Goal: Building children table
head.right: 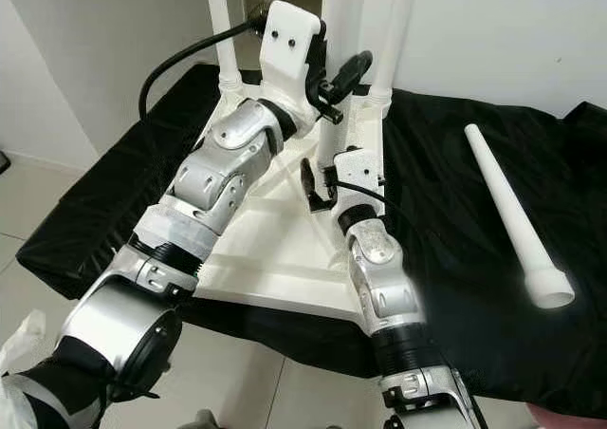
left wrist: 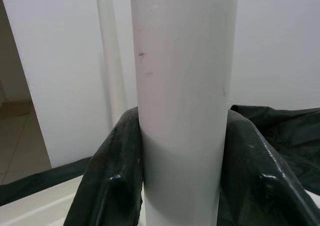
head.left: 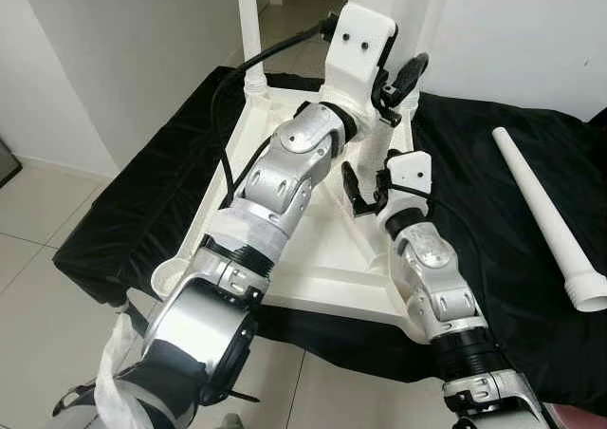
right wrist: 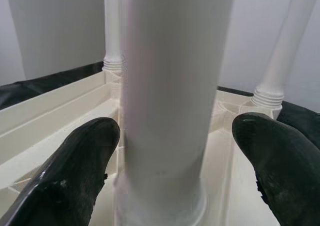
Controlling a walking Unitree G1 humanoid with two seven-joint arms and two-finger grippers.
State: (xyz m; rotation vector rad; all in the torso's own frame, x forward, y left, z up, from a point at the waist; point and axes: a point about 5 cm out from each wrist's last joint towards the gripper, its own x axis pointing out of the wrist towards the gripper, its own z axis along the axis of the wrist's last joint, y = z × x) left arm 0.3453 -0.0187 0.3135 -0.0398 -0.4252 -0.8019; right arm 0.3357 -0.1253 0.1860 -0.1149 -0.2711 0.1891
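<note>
Inverted children's tabletop (head.left: 313, 258) lies on black cloth (head.left: 123, 211); two legs stand in its sockets. My left pincer (head.left: 403, 78) clamps a third leg (left wrist: 182, 111); right pincer (right wrist: 175, 151) open around its base. Fourth leg (head.left: 550, 215) unmounted, on the cloth.

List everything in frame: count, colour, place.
table top: 1, white, upside down on the black cover.
fitted legs: 2 at the far corners, white, upright.
held leg: 1, white, upright on the table top's right side.
loose leg: 1, white, lying on the cover to the right.
black cover: 1, over a low surface.
floor: pale tiles.
left hand: shut on the held leg.
right hand: open, fingers either side of that leg, lower down.
</note>
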